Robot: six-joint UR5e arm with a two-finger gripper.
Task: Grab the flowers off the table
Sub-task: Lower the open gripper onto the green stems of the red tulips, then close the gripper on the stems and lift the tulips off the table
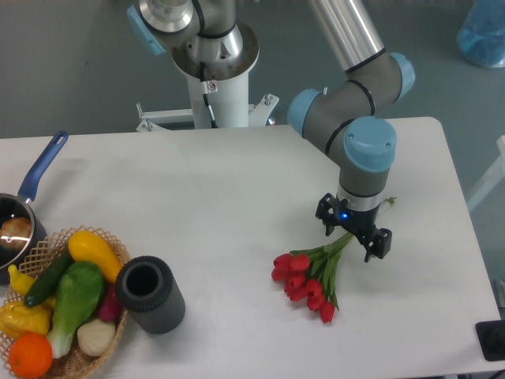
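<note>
Hovering over the stem end, the gripper [353, 234] has its fingers spread apart and holds nothing. The flowers [309, 275] lie on the table [221, 205], stems running up-right toward the fingers, red buds pointing down-left away from them.

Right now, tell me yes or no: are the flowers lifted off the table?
No. The flowers lie flat on the table, buds resting on its white surface, with the end effector above their stem end.
</note>
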